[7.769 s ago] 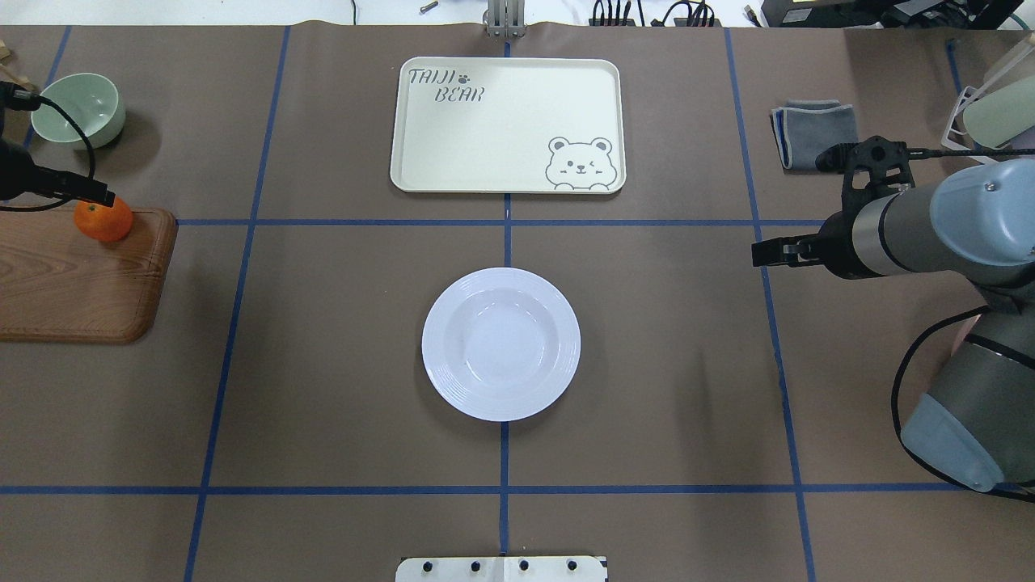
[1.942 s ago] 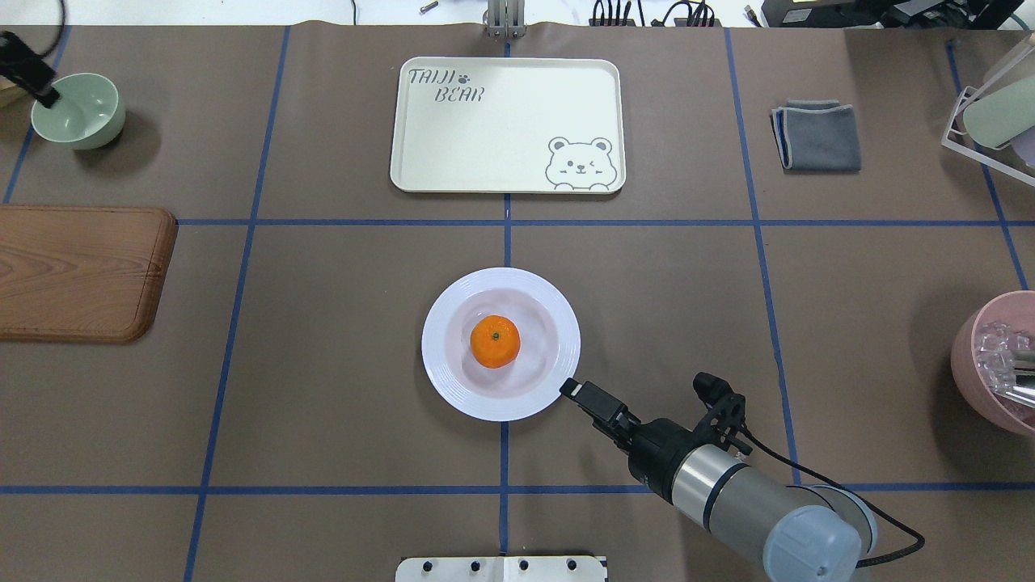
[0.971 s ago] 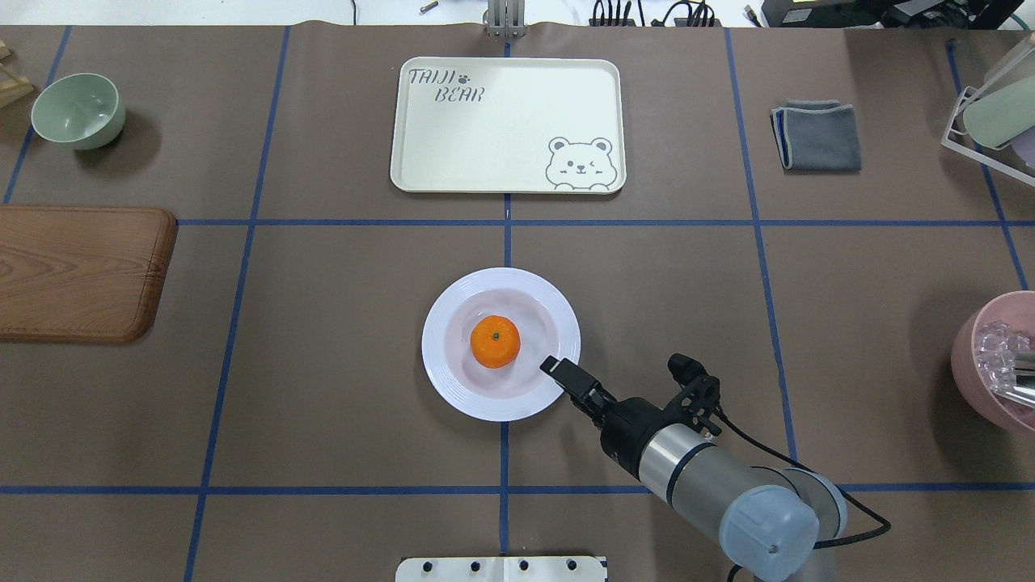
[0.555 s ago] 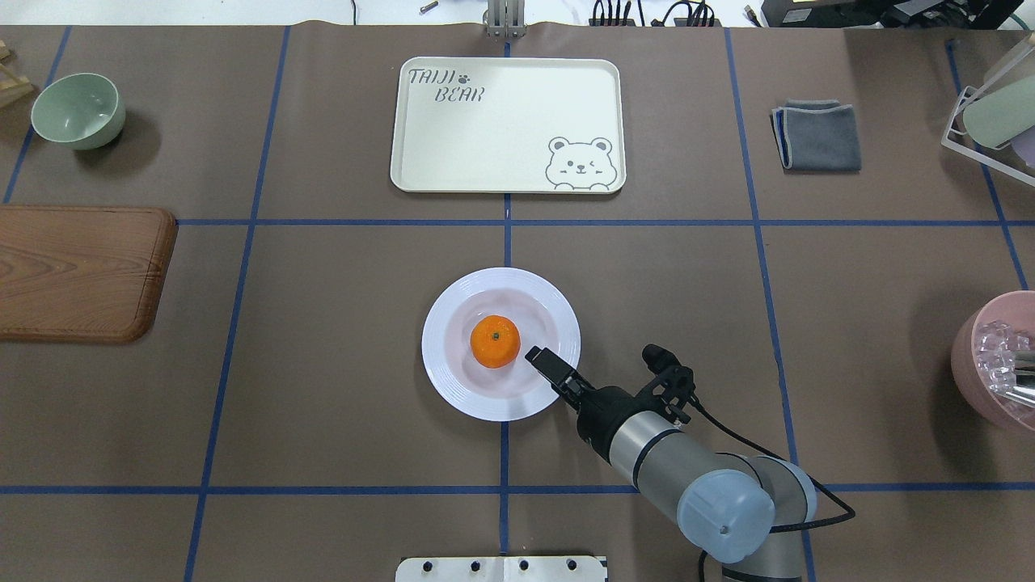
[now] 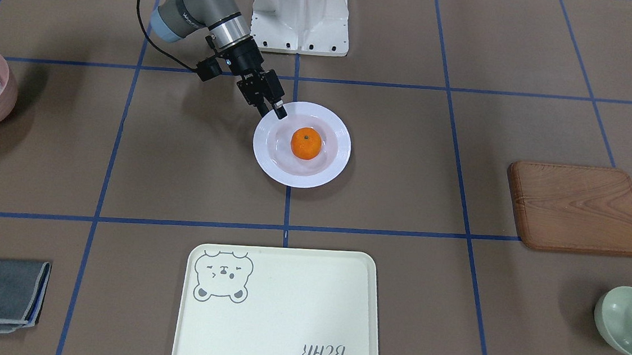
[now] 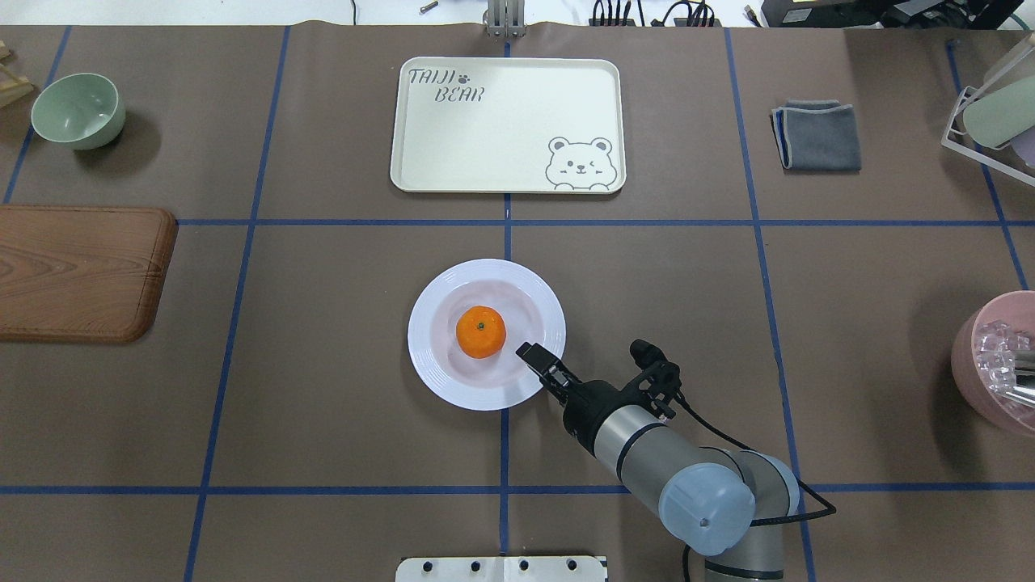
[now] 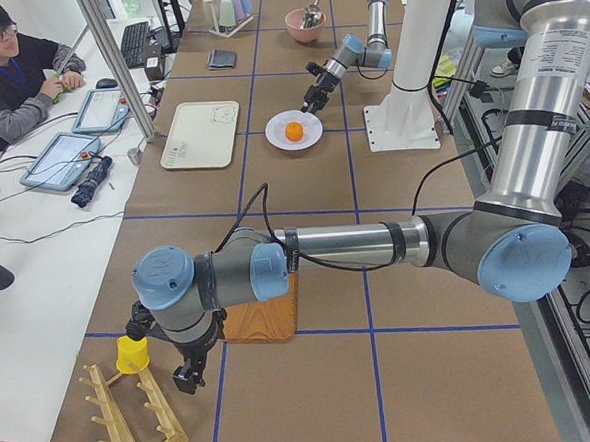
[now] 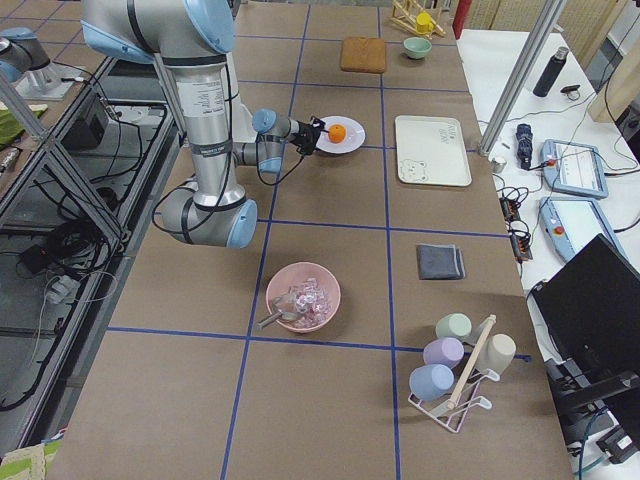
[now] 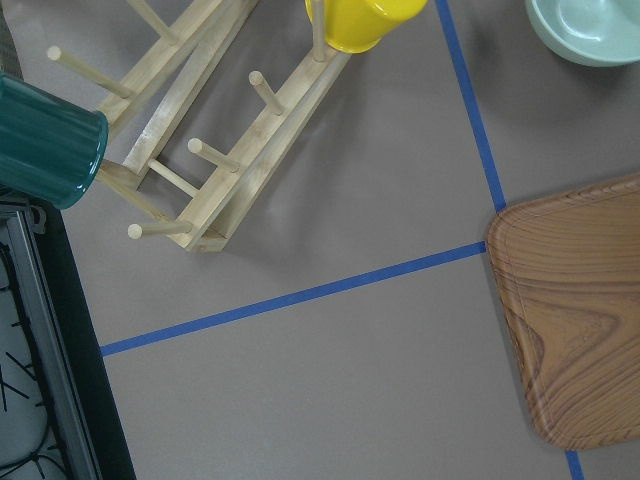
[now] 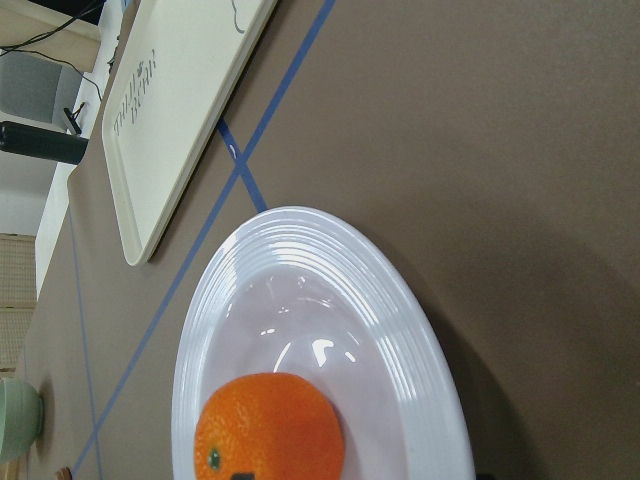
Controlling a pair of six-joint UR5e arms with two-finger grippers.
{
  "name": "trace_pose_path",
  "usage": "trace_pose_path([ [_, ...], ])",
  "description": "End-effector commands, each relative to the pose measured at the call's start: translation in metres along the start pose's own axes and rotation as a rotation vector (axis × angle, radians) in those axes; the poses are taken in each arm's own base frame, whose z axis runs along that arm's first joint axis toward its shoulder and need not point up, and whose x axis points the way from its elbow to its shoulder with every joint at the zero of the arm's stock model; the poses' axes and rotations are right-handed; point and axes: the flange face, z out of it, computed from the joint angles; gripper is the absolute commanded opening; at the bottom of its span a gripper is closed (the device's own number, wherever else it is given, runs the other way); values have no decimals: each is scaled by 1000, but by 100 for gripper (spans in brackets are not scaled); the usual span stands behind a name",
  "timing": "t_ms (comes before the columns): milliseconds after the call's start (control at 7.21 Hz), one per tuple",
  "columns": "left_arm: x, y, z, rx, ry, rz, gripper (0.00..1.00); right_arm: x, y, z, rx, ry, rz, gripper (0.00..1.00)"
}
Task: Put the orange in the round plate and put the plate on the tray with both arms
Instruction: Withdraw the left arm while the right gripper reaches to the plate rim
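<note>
The orange [image 6: 480, 331] lies in the middle of the white round plate [image 6: 424, 339], at the table's centre. My right gripper [image 6: 525, 352] reaches in from the near right with its fingers over the plate's near-right rim. In the front-facing view the right gripper [image 5: 277, 112] shows a gap between its fingers, so it looks open. The right wrist view shows the orange [image 10: 268, 425] and the plate rim [image 10: 400, 330] close up. The cream bear tray [image 6: 501, 137] lies beyond the plate. My left gripper [image 7: 187, 376] hangs far left by a wooden rack; I cannot tell its state.
A wooden board [image 6: 77, 271] and a green bowl [image 6: 78, 109] lie at the left. A grey cloth [image 6: 817, 136] is at the back right, a pink bowl [image 6: 994, 364] at the right edge. A mug rack [image 9: 200, 160] stands under the left wrist. A person [image 7: 5, 68] sits across.
The orange went from the board into the plate and the left arm withdrew. The right gripper has moved onto the plate's rim, and plate and orange have slid slightly left and away.
</note>
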Motion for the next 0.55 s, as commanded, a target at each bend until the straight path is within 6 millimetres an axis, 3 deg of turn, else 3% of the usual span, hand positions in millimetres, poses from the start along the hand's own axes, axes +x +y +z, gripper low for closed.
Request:
trace_pose_path([
  [0,0,0,0,2,5,-2,99,4,1,4,5,9,-5,74],
  [416,1,0,0,3,6,-2,99,0,3,8,7,3,-4,75],
])
